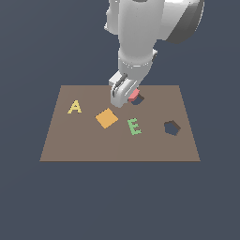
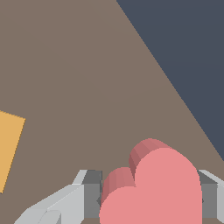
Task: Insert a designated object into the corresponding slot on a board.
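The pink-red heart piece (image 2: 157, 188) sits between my two grey fingers (image 2: 85, 194) in the wrist view, and the gripper (image 2: 151, 199) is shut on it. In the exterior view the gripper (image 1: 127, 99) hangs over the back middle of the brown board (image 1: 70, 145). A bit of the heart (image 1: 136, 95) shows beside the fingers, just above the dark lobed slot (image 1: 138, 101), which the gripper partly hides. I cannot tell whether the heart touches the board.
On the board lie an orange square (image 1: 107, 118) turned like a diamond, a green letter E (image 1: 134, 126) and a yellow letter A (image 1: 74, 107). A dark angular hole (image 1: 172, 127) is at the exterior view's right. The orange square also shows in the wrist view (image 2: 8, 148).
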You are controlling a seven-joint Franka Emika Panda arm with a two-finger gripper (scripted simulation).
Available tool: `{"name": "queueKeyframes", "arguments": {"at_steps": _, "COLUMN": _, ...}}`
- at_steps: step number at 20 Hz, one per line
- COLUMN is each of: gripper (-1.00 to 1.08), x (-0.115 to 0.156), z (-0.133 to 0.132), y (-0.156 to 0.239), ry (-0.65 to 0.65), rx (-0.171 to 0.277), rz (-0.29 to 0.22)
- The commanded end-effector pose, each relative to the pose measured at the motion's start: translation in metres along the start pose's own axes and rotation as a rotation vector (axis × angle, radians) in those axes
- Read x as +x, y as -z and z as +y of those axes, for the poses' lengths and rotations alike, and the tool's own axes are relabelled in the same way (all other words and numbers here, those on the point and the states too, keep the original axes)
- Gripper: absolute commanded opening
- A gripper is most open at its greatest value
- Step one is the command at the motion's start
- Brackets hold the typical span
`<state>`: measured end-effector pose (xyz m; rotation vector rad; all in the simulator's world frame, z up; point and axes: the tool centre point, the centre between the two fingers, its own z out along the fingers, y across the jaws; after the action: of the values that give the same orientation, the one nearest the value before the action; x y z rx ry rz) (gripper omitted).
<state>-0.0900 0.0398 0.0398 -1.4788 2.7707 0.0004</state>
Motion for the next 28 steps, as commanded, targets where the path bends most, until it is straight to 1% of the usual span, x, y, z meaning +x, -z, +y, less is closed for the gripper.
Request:
{"name": "queueKeyframes", "arguments": {"at_steps": 1, "gripper": -1.0, "x": -0.005, "z": 0.002, "y": 0.0, "ry": -0.053, "rx": 0.0, "rz": 0.0}}
{"name": "queueKeyframes", "arguments": {"at_steps": 7, "gripper": -1.0, "x": -0.015, "z": 0.005, "y": 0.001, "ry": -0.141, "rx": 0.0, "rz": 0.0}}
{"name": "queueKeyframes", "arguments": {"at_steps": 12, "gripper": -1.0, "x": -0.02, "z": 0.006, "y": 0.001, "ry": -0.183, "rx": 0.0, "rz": 0.0}}
{"name": "queueKeyframes", "arguments": {"at_steps": 19, "gripper": -1.0, "x": -0.021, "z": 0.007, "y": 0.0, "ry": -0.193, "rx": 0.0, "rz": 0.0}}
{"name": "queueKeyframes", "arguments": {"at_steps": 25, "gripper": -1.0, "x": -0.021, "z": 0.006, "y": -0.009, "ry": -0.197, "rx": -0.001, "rz": -0.001}}
{"name": "queueKeyframes", "arguments": {"at_steps": 26, "gripper": 1.0, "x": -0.021, "z": 0.006, "y": -0.009, "ry": -0.197, "rx": -0.001, "rz": -0.001}}
{"name": "queueKeyframes", "arguments": {"at_steps": 28, "gripper": 1.0, "x": -0.021, "z": 0.006, "y": -0.009, "ry": -0.197, "rx": -0.001, "rz": -0.001}}
